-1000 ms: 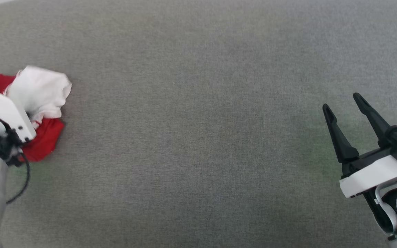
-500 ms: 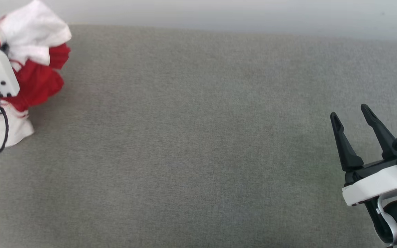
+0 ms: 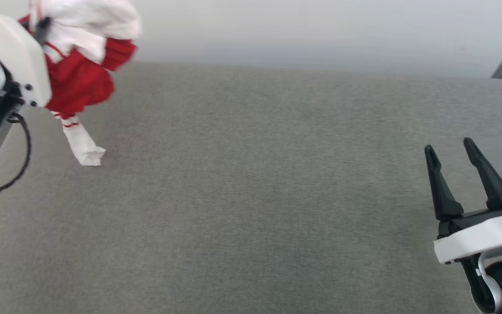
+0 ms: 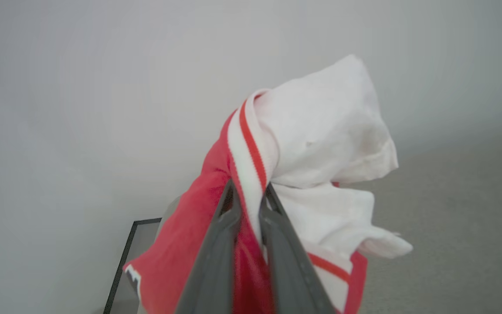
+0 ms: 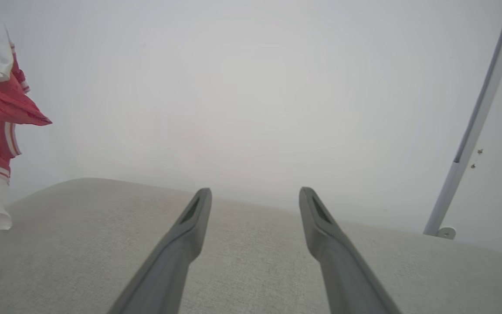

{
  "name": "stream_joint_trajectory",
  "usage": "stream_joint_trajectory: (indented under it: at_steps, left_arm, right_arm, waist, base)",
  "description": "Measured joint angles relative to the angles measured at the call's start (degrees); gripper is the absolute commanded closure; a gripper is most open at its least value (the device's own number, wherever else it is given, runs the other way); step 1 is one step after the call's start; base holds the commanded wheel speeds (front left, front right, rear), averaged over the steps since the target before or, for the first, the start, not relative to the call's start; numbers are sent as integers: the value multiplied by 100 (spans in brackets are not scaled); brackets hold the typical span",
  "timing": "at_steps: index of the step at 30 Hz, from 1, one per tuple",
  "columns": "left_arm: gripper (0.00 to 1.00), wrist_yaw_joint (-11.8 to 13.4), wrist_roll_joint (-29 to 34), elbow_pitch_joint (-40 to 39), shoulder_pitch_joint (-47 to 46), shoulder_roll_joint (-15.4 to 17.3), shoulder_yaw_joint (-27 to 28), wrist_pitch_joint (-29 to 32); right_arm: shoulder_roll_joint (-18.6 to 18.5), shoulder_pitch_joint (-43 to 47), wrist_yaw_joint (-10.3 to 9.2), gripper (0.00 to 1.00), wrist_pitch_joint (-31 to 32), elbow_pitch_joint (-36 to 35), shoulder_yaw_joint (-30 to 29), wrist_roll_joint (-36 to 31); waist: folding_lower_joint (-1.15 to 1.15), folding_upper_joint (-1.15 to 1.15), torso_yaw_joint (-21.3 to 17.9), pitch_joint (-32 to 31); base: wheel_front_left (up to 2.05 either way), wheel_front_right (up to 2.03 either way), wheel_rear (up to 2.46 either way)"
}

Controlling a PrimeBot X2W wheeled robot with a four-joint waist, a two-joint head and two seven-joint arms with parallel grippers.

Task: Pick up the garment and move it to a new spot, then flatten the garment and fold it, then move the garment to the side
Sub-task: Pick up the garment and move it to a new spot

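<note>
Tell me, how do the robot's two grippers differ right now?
The left gripper has its fingers pinched on the garment; the right gripper has them spread, holding nothing. In the head view the left sits upper left, the right lower right. Both have two long dark fingers.

Surface: grey woven fabric, flat and even in texture, spanning the head view from side to side. Its far edge lies below a plain pale wall. In the right wrist view that far edge curves down to a rounded corner at the left. Pole: slim grey metal, slanted in view, set against the wall at the right; its foot ends in a small round bracket. Two small screws sit in the wall just beside the pole. Left wrist view, lower left: a thin dark frame edging a pale panel; what it is cannot be determined
</note>
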Motion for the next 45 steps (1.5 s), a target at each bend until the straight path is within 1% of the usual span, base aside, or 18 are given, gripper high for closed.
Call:
stream_joint_trajectory:
  at_steps: [4, 10, 13, 15, 17, 21, 24, 27, 33, 40, 44, 45]
  left_arm:
    - [100, 3, -146, -772, 194, 12, -97, 433]
    - [100, 149, -311, -1837, 581, 2, -292, 1066]
    - [100, 197, -363, -2272, 802, -53, -441, 1296]
    - [100, 235, -376, -2482, 957, -96, -570, 1448]
    - [100, 272, -382, -2655, 1107, -211, -739, 1549]
    - [100, 300, -392, -2726, 1375, -448, -1060, 1658]
    - [100, 297, -386, -2496, 1544, -658, -1339, 1666]
    - [100, 259, -371, -2089, 1687, -868, -1595, 1619]
    - [100, 171, -287, -855, 1791, -1247, -2046, 1514]
    - [100, 68, -175, 627, 1696, -1619, -2464, 1251]
    - [100, 24, -192, 1187, 1452, -1806, -2587, 1050]
    - [87, 19, -243, 1272, 1412, -1858, -2582, 958]
  right_arm:
    - [83, 94, 0, 0, -53, 23, -134, -23]
    - [199, 206, -1, 0, -104, 40, -324, -54]
    - [247, 272, -1, 0, -111, 41, -398, -69]
    - [272, 326, 0, 0, -120, 56, -424, -68]
    - [304, 359, 0, 0, -129, 63, -446, -67]
    - [394, 435, -1, 0, -157, 87, -437, -66]
    - [463, 434, 0, 0, -186, 145, -368, -67]
    - [513, 428, 0, 0, -225, 223, -275, -54]
    - [606, 302, 0, 0, -280, 383, -53, -27]
    - [599, 39, 0, 0, -407, 627, 157, 65]
    - [583, -69, 0, 0, -457, 753, 237, 114]
    - [579, -90, -1, 0, -458, 773, 257, 121]
  waist:
    - [0, 0, -217, -89]
    - [0, 0, -669, -191]
    - [0, 0, -928, -231]
    - [0, 0, -1109, -252]
    - [0, 0, -1285, -269]
    - [0, 0, -1616, -272]
    - [0, 0, -1836, -243]
    - [0, 0, -2025, -188]
    - [0, 0, -2313, -20]
    - [0, 0, -2515, 205]
    - [0, 0, -2534, 274]
    - [0, 0, -2523, 278]
  base:
    - [0, 0, 0]
    - [0, 0, 0]
    - [0, 0, 0]
    - [0, 0, 0]
    - [0, 0, 0]
    - [0, 0, 0]
    - [0, 0, 0]
    - [0, 0, 0]
    - [0, 0, 0]
    - [0, 0, 0]
    - [0, 0, 0]
    - [0, 0, 0]
